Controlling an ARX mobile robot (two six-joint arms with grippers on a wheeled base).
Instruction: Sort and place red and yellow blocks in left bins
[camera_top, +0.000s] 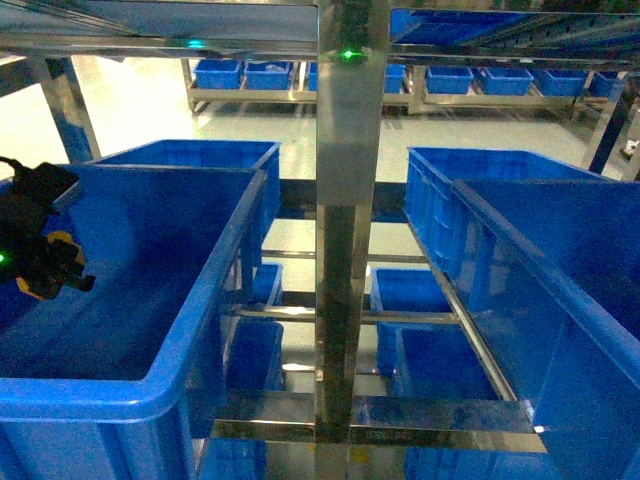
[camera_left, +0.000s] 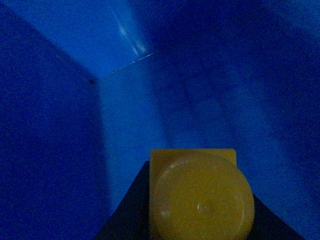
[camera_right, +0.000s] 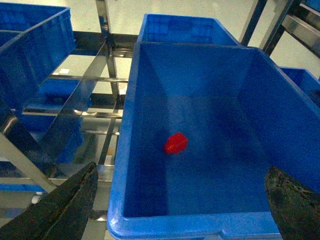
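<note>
Far left first: my left gripper (camera_top: 45, 270) hangs inside the big blue bin (camera_top: 200, 290) on the left of the rack, its black body tilted down toward the bin floor. Pinched in it is the yellow block (camera_left: 197, 195), glossy orange-yellow, square-bodied, with a round stud facing straight at my left wrist camera. My jaws are closed against its sides, so that block is held off the floor, with only smooth blue walls and a corner seam beyond it. In the head view just a yellow sliver shows at my fingertips.

Moving across: the steel upright (camera_top: 345, 250) stands dead centre, a green light glowing near its top, with further blue crates (camera_top: 420, 340) on the lower shelves behind it.

Now the right side. My right gripper (camera_right: 182, 210) hovers above the near rim of the right-hand bin (camera_right: 210, 227), looking down into it. Its two dark fingers (camera_right: 70, 205) sit at the far edges of the wrist view, spread wide with nothing between them. Down on that bin's floor lies the red block (camera_right: 175, 143), small, bright red and shiny, left of the middle, near the left wall and untouched by me. The head view does not show my right arm at all.
</note>
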